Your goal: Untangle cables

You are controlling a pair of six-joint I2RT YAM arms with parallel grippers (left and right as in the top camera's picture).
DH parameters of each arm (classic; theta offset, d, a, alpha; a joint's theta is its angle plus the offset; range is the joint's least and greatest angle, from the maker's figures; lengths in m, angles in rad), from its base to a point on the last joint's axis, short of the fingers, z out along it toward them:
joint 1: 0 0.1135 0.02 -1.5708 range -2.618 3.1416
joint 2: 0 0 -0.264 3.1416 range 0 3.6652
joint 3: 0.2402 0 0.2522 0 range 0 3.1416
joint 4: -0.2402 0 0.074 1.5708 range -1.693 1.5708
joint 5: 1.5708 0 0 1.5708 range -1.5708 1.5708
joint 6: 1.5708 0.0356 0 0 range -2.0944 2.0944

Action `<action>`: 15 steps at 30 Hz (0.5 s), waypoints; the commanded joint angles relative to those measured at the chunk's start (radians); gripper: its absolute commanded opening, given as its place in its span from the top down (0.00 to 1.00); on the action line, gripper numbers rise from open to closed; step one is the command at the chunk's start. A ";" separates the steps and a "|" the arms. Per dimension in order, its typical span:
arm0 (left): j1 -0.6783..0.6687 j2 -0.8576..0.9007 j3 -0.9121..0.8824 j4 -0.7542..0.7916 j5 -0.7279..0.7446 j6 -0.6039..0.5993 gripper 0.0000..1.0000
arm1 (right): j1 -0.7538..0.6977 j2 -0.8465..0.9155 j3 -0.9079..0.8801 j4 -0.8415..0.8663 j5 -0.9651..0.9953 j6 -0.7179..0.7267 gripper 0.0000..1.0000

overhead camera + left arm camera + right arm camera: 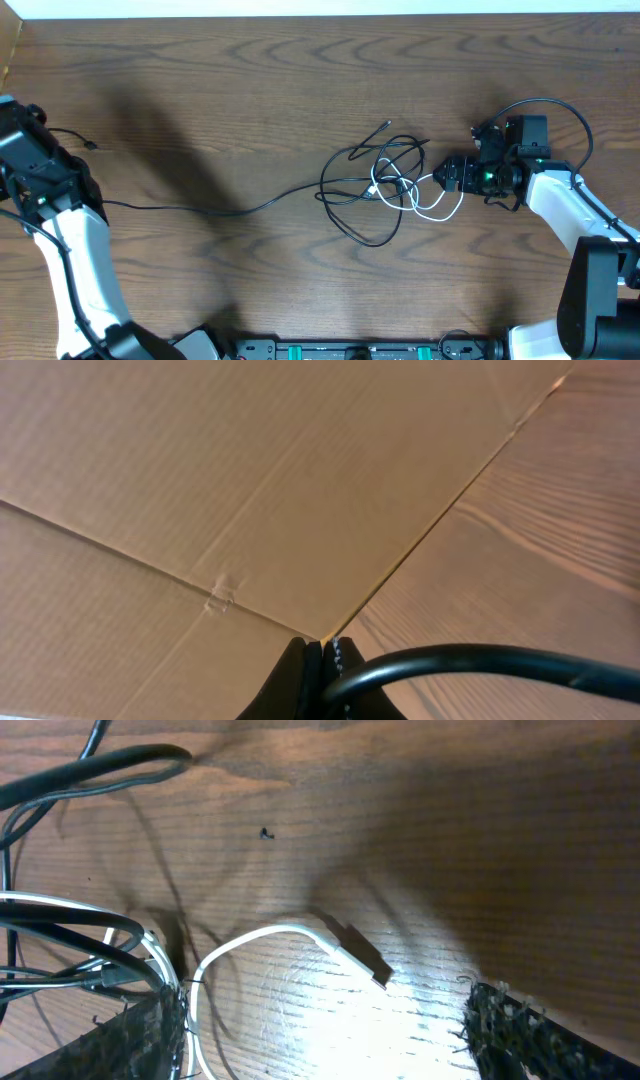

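In the right wrist view, the right gripper [330,1045] is standing wide open, with its two dark textured fingers [520,1030] sitting at the lower left and lower right corners. A thin white cord [260,935] is arching between them on the brown wood-grain table [450,820], and its small plug is lying near the frame's centre. Thin black cords [90,935] are crossing the white one by the lower-left finger.

In the left wrist view, the left gripper [322,665] is showing at the bottom edge with its fingers pressed together. A black cable [480,658] is curving away to the right from beside them, and I cannot tell whether it is pinched. A flat brown cardboard sheet [200,480] is filling the upper left beyond.

From overhead, the knotted cords are lying at the table's centre, just left of the right gripper [452,176]. One long black strand [200,208] is trailing left toward the left arm [40,165].
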 commanded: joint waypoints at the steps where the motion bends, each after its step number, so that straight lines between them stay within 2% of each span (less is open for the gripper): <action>1: 0.094 0.001 0.018 0.053 -0.005 -0.023 0.92 | -0.003 0.002 -0.001 -0.008 -0.013 -0.010 0.13; 3: 0.140 -0.010 0.018 0.058 -0.004 -0.027 0.92 | -0.002 0.002 -0.001 -0.005 -0.014 -0.011 0.12; 6: 0.176 -0.011 0.018 0.054 -0.003 -0.139 0.92 | -0.002 0.002 -0.001 0.005 -0.026 -0.010 0.12; 8: 0.176 -0.011 0.018 0.034 0.048 -0.195 0.91 | -0.002 0.002 -0.001 0.004 -0.039 -0.010 0.13; 10: 0.166 -0.011 0.018 -0.031 0.217 -0.200 0.91 | -0.002 0.002 -0.001 0.004 -0.043 -0.010 0.13; 11: 0.159 -0.011 0.018 -0.079 0.365 -0.201 0.91 | -0.002 0.002 -0.001 0.004 -0.043 -0.010 0.13; 15: 0.135 -0.010 0.017 -0.146 0.715 -0.211 0.92 | -0.002 0.002 -0.001 0.004 -0.043 -0.010 0.13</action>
